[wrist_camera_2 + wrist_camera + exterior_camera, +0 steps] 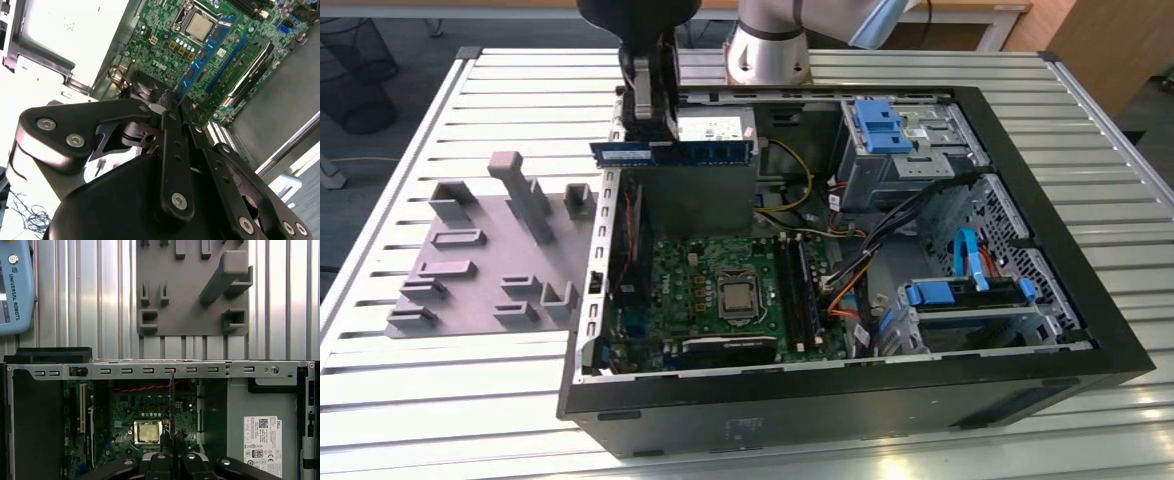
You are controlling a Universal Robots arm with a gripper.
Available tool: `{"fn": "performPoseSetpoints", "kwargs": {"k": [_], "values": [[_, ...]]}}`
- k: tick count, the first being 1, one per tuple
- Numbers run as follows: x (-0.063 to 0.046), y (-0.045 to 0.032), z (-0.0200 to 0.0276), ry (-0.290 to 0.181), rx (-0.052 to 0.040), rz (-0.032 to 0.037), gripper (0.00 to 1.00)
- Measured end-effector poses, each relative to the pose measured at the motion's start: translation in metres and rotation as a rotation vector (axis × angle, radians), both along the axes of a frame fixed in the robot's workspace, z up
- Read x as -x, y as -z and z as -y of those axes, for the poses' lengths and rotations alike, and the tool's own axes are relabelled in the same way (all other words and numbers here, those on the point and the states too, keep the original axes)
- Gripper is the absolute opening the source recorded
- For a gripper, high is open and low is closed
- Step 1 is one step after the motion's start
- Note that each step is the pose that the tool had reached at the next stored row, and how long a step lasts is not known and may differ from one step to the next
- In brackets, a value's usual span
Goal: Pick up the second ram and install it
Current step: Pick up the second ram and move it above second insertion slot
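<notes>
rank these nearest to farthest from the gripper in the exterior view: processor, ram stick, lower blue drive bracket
1. ram stick, clamped in the jaws of the gripper
2. processor, middle of the motherboard
3. lower blue drive bracket, exterior view's right

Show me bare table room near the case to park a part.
Bare slatted table: the strips around the grey tray at the exterior view's left, and beside the computer case at its right. Crowded: inside the case, motherboard and cables, gripper holding the RAM stick above.
</notes>
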State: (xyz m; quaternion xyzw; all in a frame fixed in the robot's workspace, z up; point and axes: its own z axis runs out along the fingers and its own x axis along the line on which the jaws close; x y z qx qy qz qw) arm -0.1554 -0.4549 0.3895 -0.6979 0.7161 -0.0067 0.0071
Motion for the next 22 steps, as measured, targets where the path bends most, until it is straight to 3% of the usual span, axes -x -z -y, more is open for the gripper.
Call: {"fn": "performPoseSetpoints", "kwargs": {"k": [22], "values": [[-0.030, 0.0000, 0.0000, 0.000, 0.0000, 0.0000, 0.14]]}}
